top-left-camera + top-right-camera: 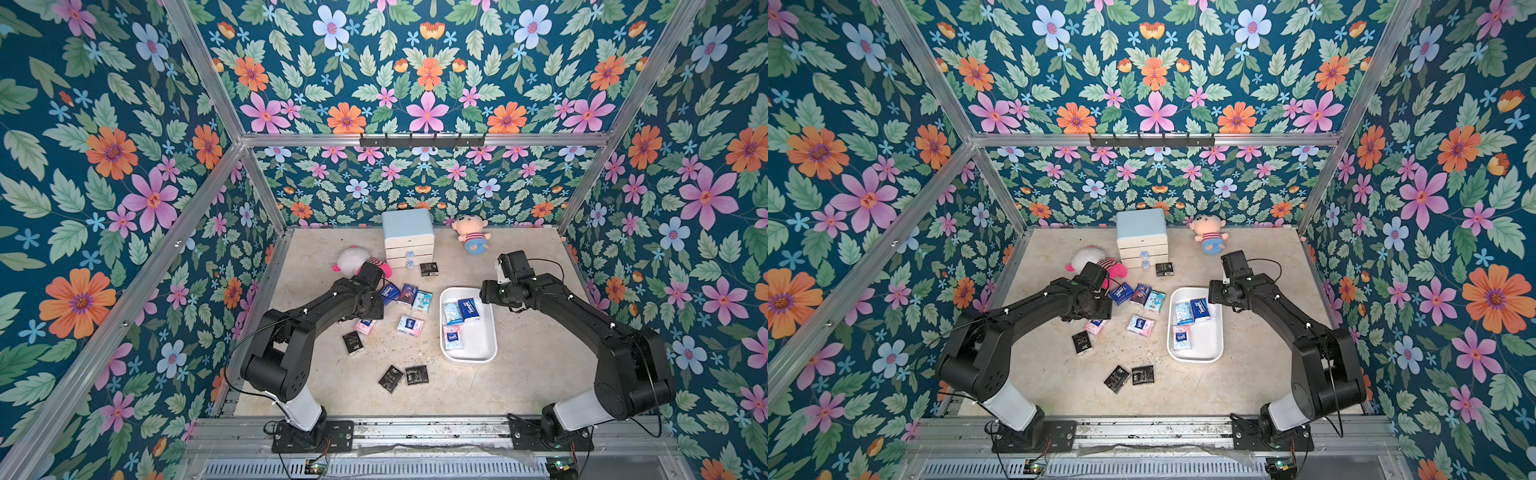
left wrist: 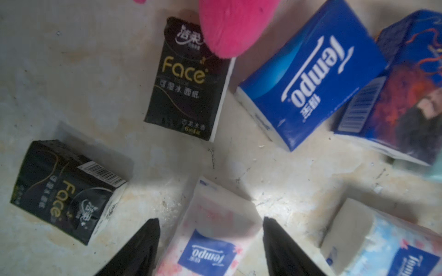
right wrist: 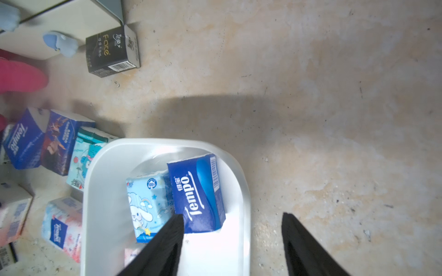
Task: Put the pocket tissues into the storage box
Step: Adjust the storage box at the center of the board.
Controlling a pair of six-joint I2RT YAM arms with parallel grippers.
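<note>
The white storage box (image 1: 478, 353) lies right of centre and holds three pocket tissues: a light blue packet (image 1: 452, 312), a dark blue one (image 1: 468, 309) and a pink one (image 1: 452, 337). My right gripper (image 3: 232, 215) hangs open and empty over the box's far right rim (image 3: 244, 191), just above the dark blue packet (image 3: 198, 191). My left gripper (image 2: 210, 219) is open, its fingers either side of a pink-and-white packet (image 2: 210, 239) on the table without touching it. Several more packets lie loose, among them black ones (image 1: 353, 343) (image 1: 390, 378) and blue ones (image 1: 408, 294).
A light-blue-topped drawer cabinet (image 1: 408, 237) stands at the back with a black packet (image 1: 428, 269) beside it. A pink and white plush (image 1: 353, 262) sits behind my left wrist, and its pink limb (image 2: 234, 28) overlaps a black packet (image 2: 189, 83). Another plush (image 1: 471, 237) lies back right.
</note>
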